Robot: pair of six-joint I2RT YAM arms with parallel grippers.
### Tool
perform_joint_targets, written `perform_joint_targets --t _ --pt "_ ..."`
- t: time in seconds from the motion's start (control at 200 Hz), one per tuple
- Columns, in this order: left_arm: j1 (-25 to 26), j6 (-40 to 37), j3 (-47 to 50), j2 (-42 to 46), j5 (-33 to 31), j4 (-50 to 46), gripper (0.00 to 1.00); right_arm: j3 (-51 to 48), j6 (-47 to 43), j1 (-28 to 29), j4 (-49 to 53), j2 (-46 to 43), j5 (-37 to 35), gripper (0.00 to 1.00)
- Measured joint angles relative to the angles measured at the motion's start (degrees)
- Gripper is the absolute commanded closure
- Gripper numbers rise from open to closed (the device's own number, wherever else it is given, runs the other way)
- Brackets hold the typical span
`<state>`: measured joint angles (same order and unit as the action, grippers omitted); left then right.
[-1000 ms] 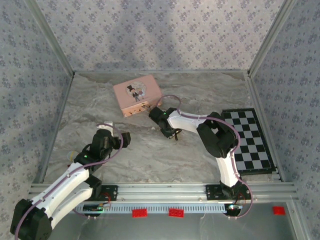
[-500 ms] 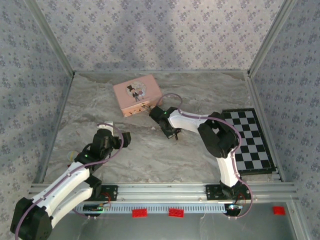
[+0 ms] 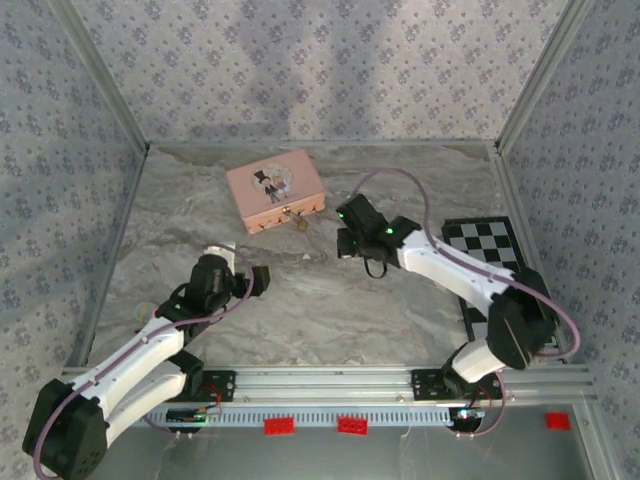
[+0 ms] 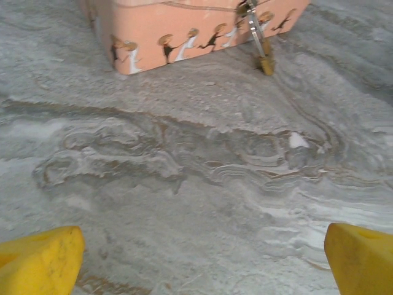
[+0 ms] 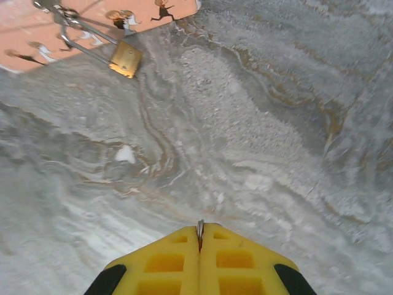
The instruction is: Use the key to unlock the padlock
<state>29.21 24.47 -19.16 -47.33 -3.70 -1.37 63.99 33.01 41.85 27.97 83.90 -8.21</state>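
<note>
While your right gripper [image 5: 199, 238] pinches the key [image 5: 199, 226] at bottom centre, the padlock [image 5: 125, 58] sits upper left; your left gripper [image 4: 199, 252] is spread wide

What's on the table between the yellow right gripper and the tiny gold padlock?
Only bare gray tabletop with one small white fleck, seen in the right wrist view, between the right gripper and the padlock.

Yellow right claw [image 5: 199, 236], a silvery key [image 5: 199, 227] edge between its fingers. Ahead-left of it: brass-gold padlock [image 5: 126, 59], pink figure-printed box [image 5: 24, 27], grey marbled tabletop [image 5: 276, 123].
</note>
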Motion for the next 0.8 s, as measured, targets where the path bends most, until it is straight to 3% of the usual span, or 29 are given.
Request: perform_joint_targets --t 0.16,0.48,0.805 --pt "0.72 -0.46 0.81 0.13 4.63 3.48 0.0 -7.96 6.62 -3.43 -8.04 -9.2 6.43 1.0" --pt "5.14 -1.16 4.15 2.56 9.94 13.0 0.01 -13.66 16.41 -4.22 -16.68 -18.36 10.67 1.0" --pt "12.81 -8.9 2.25 -6.95 12.59 26.18 0.26 -17.73 23.21 -1.27 -25.24 -21.14 12.98 1.0"
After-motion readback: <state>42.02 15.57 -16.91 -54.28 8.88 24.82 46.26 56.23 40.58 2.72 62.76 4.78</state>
